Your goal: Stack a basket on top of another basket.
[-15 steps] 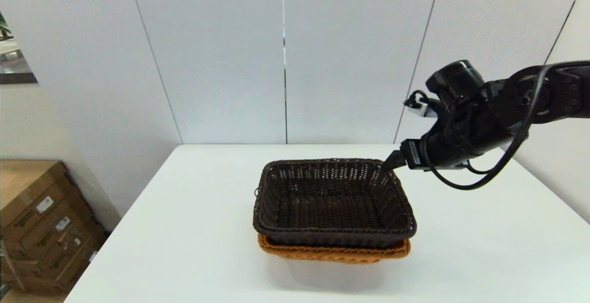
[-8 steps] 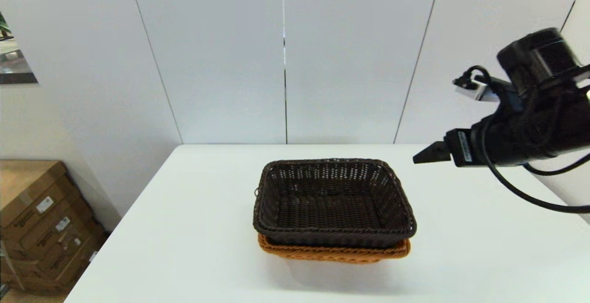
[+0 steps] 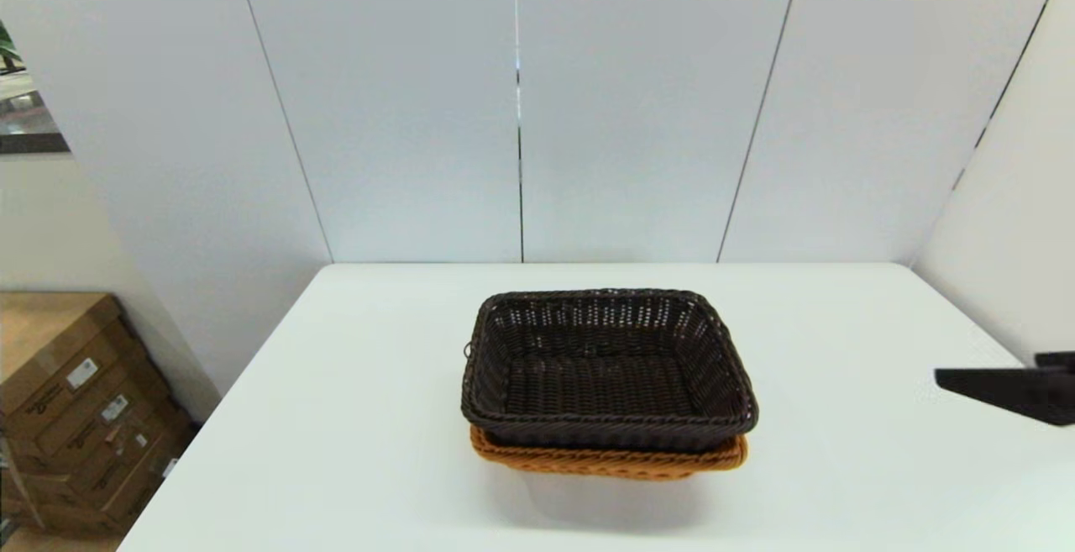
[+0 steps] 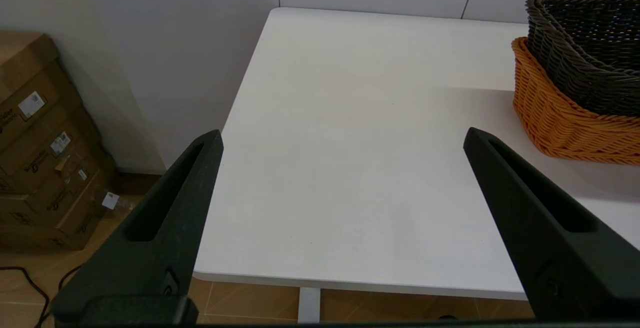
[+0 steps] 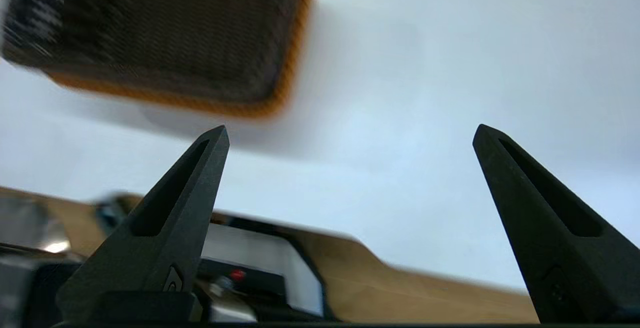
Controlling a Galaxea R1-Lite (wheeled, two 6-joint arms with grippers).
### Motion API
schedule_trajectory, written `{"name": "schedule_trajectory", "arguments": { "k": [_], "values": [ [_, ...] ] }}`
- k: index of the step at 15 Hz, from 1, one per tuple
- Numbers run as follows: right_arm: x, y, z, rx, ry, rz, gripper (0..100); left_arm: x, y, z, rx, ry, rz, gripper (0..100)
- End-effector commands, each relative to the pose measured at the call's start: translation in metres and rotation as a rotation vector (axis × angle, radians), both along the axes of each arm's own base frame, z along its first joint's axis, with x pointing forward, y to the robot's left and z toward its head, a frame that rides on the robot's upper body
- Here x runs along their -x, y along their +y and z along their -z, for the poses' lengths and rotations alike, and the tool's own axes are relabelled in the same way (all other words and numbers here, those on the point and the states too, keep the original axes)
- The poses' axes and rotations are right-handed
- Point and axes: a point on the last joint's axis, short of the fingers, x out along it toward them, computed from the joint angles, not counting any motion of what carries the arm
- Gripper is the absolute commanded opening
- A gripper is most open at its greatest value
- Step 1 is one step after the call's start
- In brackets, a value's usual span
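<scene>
The dark brown basket (image 3: 606,371) sits nested in the orange-tan basket (image 3: 605,462) at the middle of the white table (image 3: 840,417), with only the orange rim showing beneath it. One black finger (image 3: 999,390) of my right gripper pokes in from the right edge of the head view, well clear of the stack. In the right wrist view my right gripper (image 5: 350,133) is open and empty, with the baskets (image 5: 150,28) farther off. My left gripper (image 4: 342,136) hangs open and empty over the table's left front corner, with the stacked baskets (image 4: 565,113) off to one side.
Cardboard boxes (image 3: 76,401) stand on the floor left of the table. A grey panelled wall (image 3: 521,115) runs behind the table's far edge. The right wrist view shows the table's near edge and part of the robot's base (image 5: 260,268) below it.
My right arm has pulled away from the dark basket's far right corner, going right and up until only a fingertip shows at the picture's edge. The baskets have not moved.
</scene>
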Motion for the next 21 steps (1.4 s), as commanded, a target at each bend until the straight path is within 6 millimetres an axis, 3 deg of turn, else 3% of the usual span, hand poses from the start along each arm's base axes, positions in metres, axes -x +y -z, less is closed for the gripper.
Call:
{"name": "schedule_trajectory", "arguments": {
  "k": [1,5,8,17,21],
  "values": [
    [0.081,-0.021,0.051,0.065,-0.067,0.102,100,0.0,0.0,0.0,0.001,0.0,-0.002,100],
    [0.115,-0.021,0.091,0.092,-0.126,0.142,100,0.0,0.0,0.0,0.001,-0.001,-0.001,100],
    [0.126,-0.021,0.116,0.111,-0.205,0.152,100,0.0,0.0,0.0,0.001,-0.001,-0.001,100],
    [0.141,-0.023,0.143,0.133,-0.408,0.128,100,0.0,0.0,0.0,0.001,0.0,-0.002,100],
    [0.137,-0.023,0.153,0.138,-0.543,0.153,100,0.0,0.0,0.0,0.001,0.0,-0.002,100]
  ]
}}
